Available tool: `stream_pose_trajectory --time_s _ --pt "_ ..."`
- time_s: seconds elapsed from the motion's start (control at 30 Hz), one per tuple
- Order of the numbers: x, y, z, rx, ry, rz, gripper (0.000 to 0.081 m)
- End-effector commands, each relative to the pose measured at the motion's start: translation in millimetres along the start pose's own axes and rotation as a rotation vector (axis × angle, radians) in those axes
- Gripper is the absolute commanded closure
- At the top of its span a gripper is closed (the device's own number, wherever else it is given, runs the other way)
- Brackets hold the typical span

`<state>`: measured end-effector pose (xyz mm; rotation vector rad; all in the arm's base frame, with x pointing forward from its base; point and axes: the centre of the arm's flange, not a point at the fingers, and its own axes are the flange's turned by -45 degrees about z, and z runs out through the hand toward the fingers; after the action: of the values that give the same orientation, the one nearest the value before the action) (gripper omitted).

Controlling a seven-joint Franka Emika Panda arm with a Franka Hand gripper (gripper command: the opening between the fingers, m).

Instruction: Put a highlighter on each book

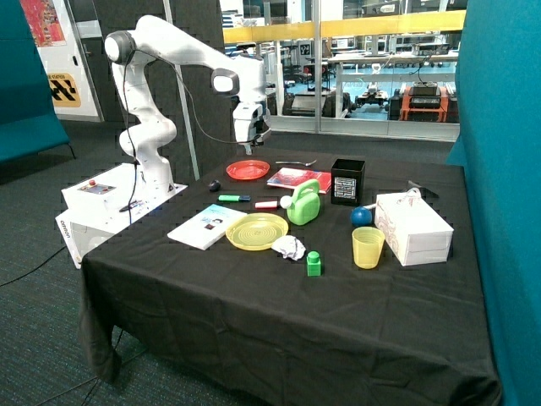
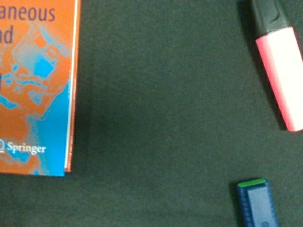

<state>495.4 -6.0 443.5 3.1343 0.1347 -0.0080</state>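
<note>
Your claw (image 1: 253, 135) hangs high above the table, near the red book (image 1: 248, 169); you cannot tell from either view how it is set, and it carries nothing visible. Below it, the pink highlighter (image 2: 279, 75) and the green-tipped highlighter (image 2: 258, 201) lie loose on the black cloth (image 2: 165, 118), between the red book (image 2: 35, 85) and the white book (image 1: 206, 226). Neither book bears a highlighter yet.

On the red book (image 2: 35, 85) we read "Springer" in white near its lower corner, and, cut off at the picture's left edge, the fragments "aneous" and "nd" in dark letters.
</note>
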Motion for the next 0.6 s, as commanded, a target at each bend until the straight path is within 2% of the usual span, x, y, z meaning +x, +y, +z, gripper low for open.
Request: stream_pose_trajectory --time_s 0.0,0.57 --pt "-2.6 11.1 10.7 0.0041 0.0053 -0.023 0.0631" --pt "15.2 41.3 38.1 0.0041 0.0053 -0.007 0.0606"
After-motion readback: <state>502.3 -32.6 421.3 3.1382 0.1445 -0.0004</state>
